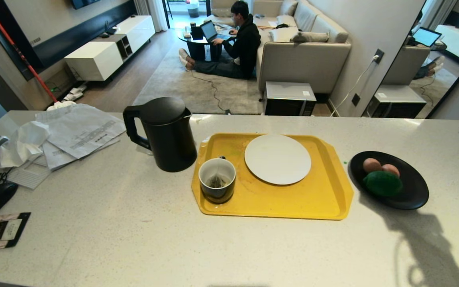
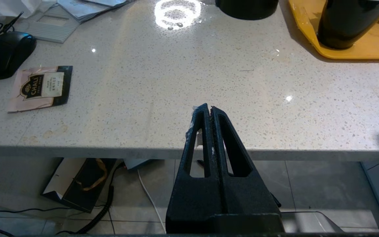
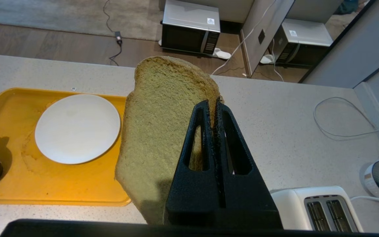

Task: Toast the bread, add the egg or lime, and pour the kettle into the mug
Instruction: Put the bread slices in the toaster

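Bread [image 3: 163,131] edge hidden between right end effector [image 3: 213,104] fingers, seemingly pinched.

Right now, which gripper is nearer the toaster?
Right. The right gripper, clamped on the bread, hangs well above and to the left of the toaster; the left gripper idles at the counter's near edge.

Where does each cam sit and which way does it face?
Head: high, looking down across the counter at kettle, yellow tray, mug; no arm shows.
Left wrist: behind the shut left gripper, low at the counter edge.
Right wrist: behind the right gripper, shut on the bread, well above and to the left of the toaster.
All three see the tray.
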`<state>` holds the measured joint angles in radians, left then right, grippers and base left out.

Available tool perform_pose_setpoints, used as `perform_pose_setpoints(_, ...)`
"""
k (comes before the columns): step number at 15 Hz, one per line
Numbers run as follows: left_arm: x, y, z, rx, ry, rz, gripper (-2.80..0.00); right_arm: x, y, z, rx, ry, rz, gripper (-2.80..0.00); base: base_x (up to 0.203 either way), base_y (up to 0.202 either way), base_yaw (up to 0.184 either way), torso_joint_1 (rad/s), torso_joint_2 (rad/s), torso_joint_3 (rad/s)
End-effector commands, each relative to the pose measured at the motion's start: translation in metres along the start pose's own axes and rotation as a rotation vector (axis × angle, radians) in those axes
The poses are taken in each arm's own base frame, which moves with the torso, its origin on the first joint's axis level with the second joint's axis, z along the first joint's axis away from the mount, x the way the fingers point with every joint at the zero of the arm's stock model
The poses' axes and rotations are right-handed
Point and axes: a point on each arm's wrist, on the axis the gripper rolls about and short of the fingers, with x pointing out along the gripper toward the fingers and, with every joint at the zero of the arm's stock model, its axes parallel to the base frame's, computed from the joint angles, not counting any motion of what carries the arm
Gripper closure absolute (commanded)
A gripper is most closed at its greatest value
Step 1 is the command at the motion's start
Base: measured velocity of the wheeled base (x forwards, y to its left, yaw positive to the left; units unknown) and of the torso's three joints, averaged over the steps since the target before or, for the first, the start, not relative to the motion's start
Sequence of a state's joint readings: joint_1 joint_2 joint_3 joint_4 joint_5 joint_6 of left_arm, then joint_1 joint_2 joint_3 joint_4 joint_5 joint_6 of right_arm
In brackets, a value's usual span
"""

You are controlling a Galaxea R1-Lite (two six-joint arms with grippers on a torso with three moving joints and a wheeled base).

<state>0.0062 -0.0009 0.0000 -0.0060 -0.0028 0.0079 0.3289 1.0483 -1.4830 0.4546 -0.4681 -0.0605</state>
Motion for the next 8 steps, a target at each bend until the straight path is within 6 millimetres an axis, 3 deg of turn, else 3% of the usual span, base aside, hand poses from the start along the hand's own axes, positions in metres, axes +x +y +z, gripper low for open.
perform_pose_setpoints(1,-0.0001,0.0000,0.0000,0.000,-0.001,0.000,0.00,0.0016,0.0006,0.0013,-0.010,0.017,-0.004,0.00,0.000,0.000,0.000,0.176,-0.31,-0.144)
perform_pose_setpoints(8,-0.0001,0.0000,0.0000,0.000,-0.001,0.001,0.00,0.0037,0.0011,0.0038,-0.009,0.016,-0.013,0.00,0.000,0.000,0.000,0.175,-0.32,-0.145)
